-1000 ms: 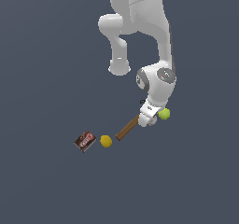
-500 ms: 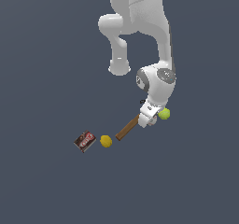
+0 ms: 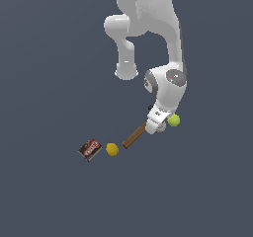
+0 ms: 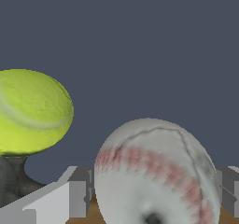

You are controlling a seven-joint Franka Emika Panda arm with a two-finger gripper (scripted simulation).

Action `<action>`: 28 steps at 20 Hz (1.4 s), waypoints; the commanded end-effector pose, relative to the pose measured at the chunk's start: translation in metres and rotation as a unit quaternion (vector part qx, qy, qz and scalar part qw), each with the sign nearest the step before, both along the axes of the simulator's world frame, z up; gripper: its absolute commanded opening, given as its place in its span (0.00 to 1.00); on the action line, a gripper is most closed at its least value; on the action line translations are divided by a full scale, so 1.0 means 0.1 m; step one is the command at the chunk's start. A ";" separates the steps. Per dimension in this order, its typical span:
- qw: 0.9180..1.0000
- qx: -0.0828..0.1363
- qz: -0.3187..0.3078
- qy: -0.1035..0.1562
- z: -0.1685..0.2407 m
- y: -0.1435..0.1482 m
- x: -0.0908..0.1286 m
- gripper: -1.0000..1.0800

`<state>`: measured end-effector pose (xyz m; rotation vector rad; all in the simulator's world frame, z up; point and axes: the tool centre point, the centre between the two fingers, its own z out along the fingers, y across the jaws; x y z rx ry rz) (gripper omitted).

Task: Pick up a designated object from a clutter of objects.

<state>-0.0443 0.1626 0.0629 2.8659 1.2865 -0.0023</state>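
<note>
In the wrist view the white baseball (image 4: 156, 167) with red stitching sits between my two fingers (image 4: 77, 192), which press against its sides. My gripper (image 4: 156, 197) is shut on it, low over the wooden hammer handle (image 4: 91, 214). The yellow-green tennis ball (image 4: 30, 111) lies close beside the baseball, apart from it. In the exterior view my gripper (image 3: 157, 126) is down at the hammer's head end, and the baseball is partly hidden behind the hand. The tennis ball (image 3: 173, 120) is just to the exterior view's right of the gripper.
The hammer handle (image 3: 133, 137) runs down toward the exterior view's left. A yellow lemon (image 3: 112, 149) lies past its end, and a small brown-red box (image 3: 90, 149) lies further left. The floor is plain dark grey.
</note>
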 end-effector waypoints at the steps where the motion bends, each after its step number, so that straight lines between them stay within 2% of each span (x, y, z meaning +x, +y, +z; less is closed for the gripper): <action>1: 1.000 0.001 0.000 -0.001 0.12 -0.03 0.05 0.00; 9: 1.000 0.001 0.001 -0.001 0.68 -0.20 0.30 0.00; 28: 1.000 0.001 0.001 -0.001 2.42 -0.72 1.10 0.00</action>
